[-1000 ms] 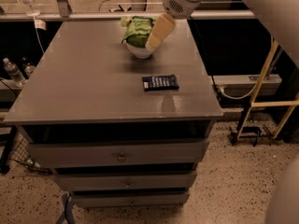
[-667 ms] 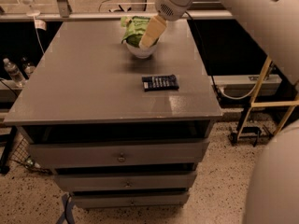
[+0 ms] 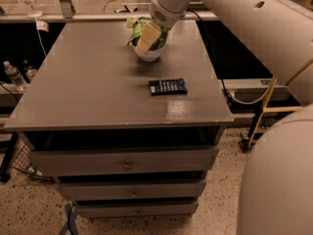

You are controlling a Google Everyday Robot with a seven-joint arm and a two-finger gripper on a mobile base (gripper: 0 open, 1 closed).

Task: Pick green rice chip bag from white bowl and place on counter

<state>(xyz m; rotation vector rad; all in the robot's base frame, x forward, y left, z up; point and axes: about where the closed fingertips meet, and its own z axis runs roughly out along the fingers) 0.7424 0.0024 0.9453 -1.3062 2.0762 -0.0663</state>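
The green rice chip bag (image 3: 138, 27) sits crumpled in the white bowl (image 3: 148, 56) at the far middle of the grey counter (image 3: 88, 82). My gripper (image 3: 146, 40) reaches down from the upper right, directly over the bowl and against the middle of the bag. It hides part of the bag and the bowl's rim. Only the bowl's lower front shows.
A flat dark-blue packet (image 3: 167, 86) lies on the counter in front of the bowl, to the right. The cabinet's drawers (image 3: 127, 163) face me below. Bottles (image 3: 12, 75) stand beside the counter at left. My white arm (image 3: 274, 180) fills the right side.
My gripper has moved left and slightly down, from the bowl's right side to over the middle of the bag. The bag, bowl and packet have not moved.
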